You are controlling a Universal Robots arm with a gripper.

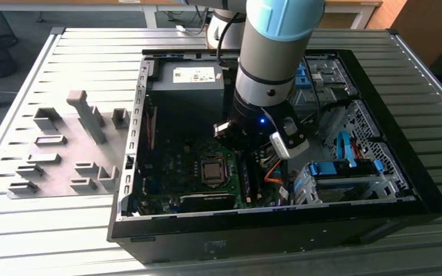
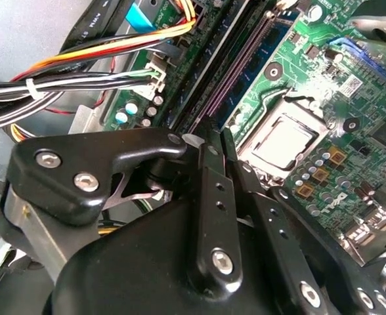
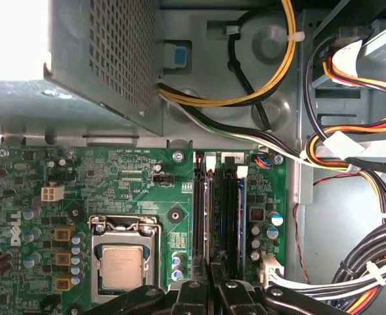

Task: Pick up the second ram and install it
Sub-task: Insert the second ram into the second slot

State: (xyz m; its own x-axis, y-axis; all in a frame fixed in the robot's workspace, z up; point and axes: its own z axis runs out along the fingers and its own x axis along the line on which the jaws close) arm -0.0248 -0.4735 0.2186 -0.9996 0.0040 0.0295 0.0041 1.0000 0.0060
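Little open room is left around the tool (image 3: 211, 289). It is lowered deep inside an open computer case (image 1: 282, 233), which stands on a slatted metal table (image 1: 75, 236). In the exterior view the arm (image 1: 275, 52) is seen reaching down between the grey power-supply box (image 1: 186, 86) on the exterior view's left and the drive cage with blue clips (image 1: 344, 169) on the exterior view's right. A bundle of coloured cables (image 3: 350, 151) is draped close beside the slots, and the processor (image 3: 122, 269) lies on their other side. A set of grey blocks (image 1: 90, 121) is laid out on the table outside the case, well apart from the tool.

The tool's fingers (image 2: 209, 190) are drawn almost together, with only a narrow gap between them. The second ram (image 3: 210, 216) is gripped in that gap and seen edge-on as a thin strip. It stands upright along one of the long black slots (image 3: 224, 216) and runs straight out from the fingertips towards the case wall. A bluish stick (image 3: 241, 216) is seated just beside it, parallel. Whether the gripped stick is fully pressed home cannot be told.
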